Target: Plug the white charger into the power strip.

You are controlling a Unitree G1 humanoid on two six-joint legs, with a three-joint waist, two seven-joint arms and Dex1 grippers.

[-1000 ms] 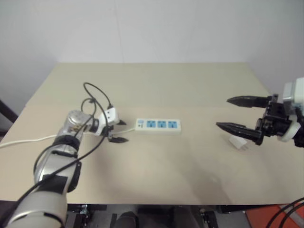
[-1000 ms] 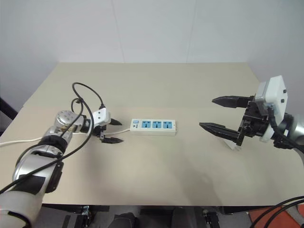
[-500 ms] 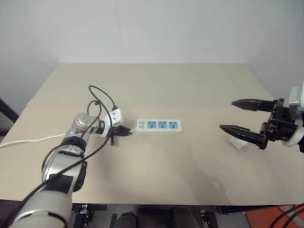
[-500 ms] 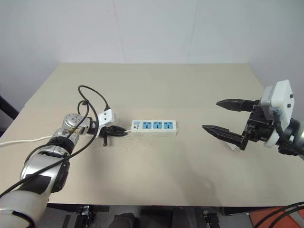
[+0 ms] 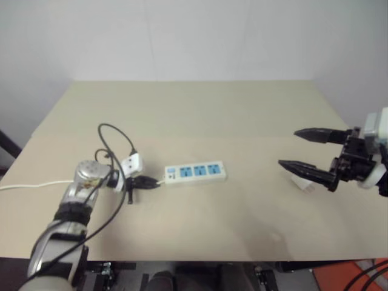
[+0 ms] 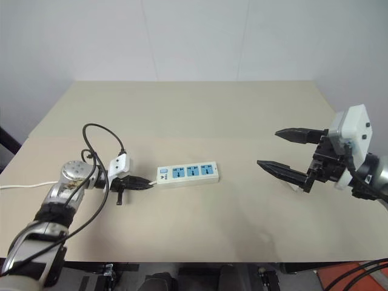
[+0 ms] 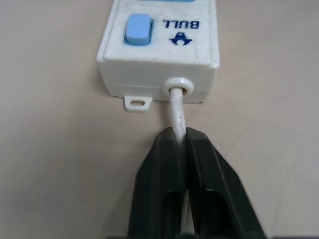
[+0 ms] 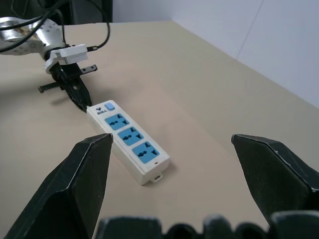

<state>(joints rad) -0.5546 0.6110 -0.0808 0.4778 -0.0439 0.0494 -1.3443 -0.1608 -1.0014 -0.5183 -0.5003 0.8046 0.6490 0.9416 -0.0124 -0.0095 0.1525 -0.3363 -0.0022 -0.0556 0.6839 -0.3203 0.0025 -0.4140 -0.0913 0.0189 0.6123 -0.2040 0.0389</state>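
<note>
Your left gripper (image 7: 185, 137) sat clamped on the thin cord (image 7: 177, 110) just left of the strip (image 5: 195, 172), which lay left of centre in the head view, its long axis running left to right with a slight tilt and its three blue sockets facing up. At far right, your right gripper (image 5: 311, 154) hung wide open and empty, the charger (image 5: 303, 182), a small white cube, on the table (image 5: 200, 109) just beneath its lower finger and nearest that arm.
</note>
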